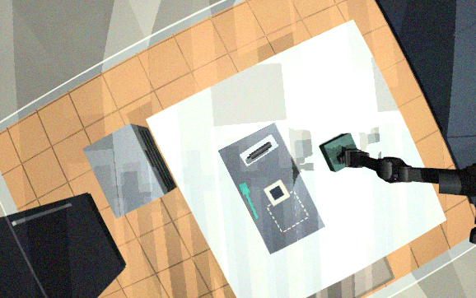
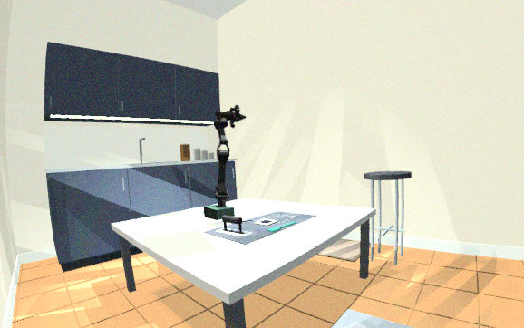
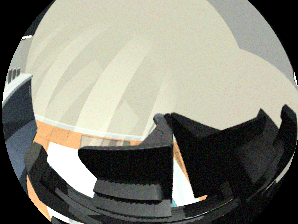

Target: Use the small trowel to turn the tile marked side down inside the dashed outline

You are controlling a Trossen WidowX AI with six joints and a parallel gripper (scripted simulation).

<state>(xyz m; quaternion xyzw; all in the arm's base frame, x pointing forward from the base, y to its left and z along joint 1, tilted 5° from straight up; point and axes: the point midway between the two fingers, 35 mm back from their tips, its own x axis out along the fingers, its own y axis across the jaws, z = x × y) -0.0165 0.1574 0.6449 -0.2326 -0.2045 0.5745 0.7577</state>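
Note:
The teal trowel (image 1: 250,202) (image 2: 282,226) lies on the grey mat (image 1: 272,244) (image 2: 247,239), along one long side. The tile (image 1: 268,195) (image 2: 259,222), cream with a dark square marking facing up, lies flat on the mat, at the near-corner edge of the dashed outline (image 1: 282,231) and partly over its line. The tile and trowel are apart. My gripper (image 2: 244,117) (image 3: 170,118) is raised high above the table, away from both. Its fingers are shut together in the wrist view, with nothing visible between them.
A black bar (image 1: 259,152) (image 2: 232,218) stands on legs in a white rectangle at the mat's other end. My arm rises from a green block (image 1: 333,163) (image 2: 218,212) on the white table (image 1: 362,247) (image 2: 181,258). A stool (image 2: 387,175) stands beyond the table.

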